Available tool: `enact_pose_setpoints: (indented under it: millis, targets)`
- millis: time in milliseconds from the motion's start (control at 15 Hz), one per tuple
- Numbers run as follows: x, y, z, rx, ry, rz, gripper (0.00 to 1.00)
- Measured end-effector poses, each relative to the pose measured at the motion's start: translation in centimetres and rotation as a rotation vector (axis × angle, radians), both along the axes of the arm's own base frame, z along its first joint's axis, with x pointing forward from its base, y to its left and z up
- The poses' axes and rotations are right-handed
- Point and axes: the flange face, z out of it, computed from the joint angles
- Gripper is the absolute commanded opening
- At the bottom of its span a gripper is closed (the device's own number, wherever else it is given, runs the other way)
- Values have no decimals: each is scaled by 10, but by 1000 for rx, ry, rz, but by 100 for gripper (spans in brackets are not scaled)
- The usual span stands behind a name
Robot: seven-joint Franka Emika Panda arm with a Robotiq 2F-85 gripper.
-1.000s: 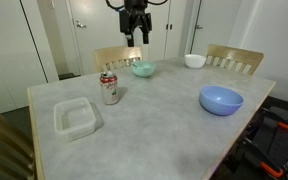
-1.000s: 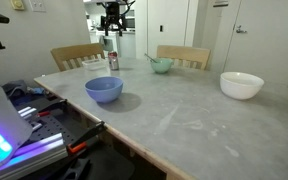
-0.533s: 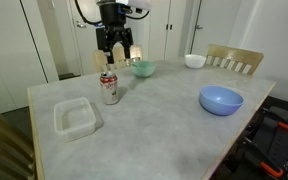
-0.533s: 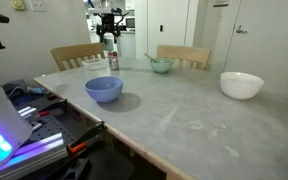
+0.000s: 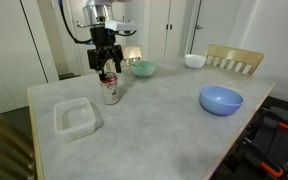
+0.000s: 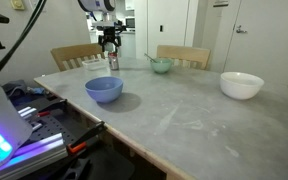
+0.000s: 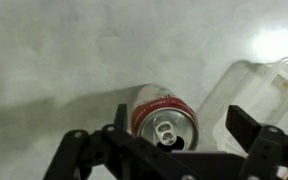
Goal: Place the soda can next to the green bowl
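The soda can (image 5: 109,90) stands upright near the table's far left part; it is silver with red markings and also shows in an exterior view (image 6: 113,61). My gripper (image 5: 106,68) hangs open just above it, also seen in an exterior view (image 6: 110,43). In the wrist view the can (image 7: 154,101) sits between the two open fingers of the gripper (image 7: 182,120), which do not touch it. The pale green bowl (image 5: 143,69) stands a little behind and to the right of the can, also in an exterior view (image 6: 161,66).
A clear plastic container (image 5: 76,118) lies close to the can, also in the wrist view (image 7: 256,85). A light-blue bowl (image 5: 221,100) and a white bowl (image 5: 194,61) stand farther off. Wooden chairs (image 5: 234,58) stand at the far edge.
My gripper has moved left and come down over the soda can. The can and bowls have not moved.
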Motion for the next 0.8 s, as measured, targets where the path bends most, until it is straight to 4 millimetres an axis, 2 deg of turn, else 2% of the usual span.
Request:
enact_pose_setpoints:
  millis: [200,267,333,600,800]
  targets:
    - [8,6,-9,10,-5,10,100]
    - [11,7,-10,12,-6,9,91]
    - [14,7,-11,10,-2,6,72]
    - [22,1,-8,-13,24,-16,45]
    - [26,-4,-5,-30,44,-27,44]
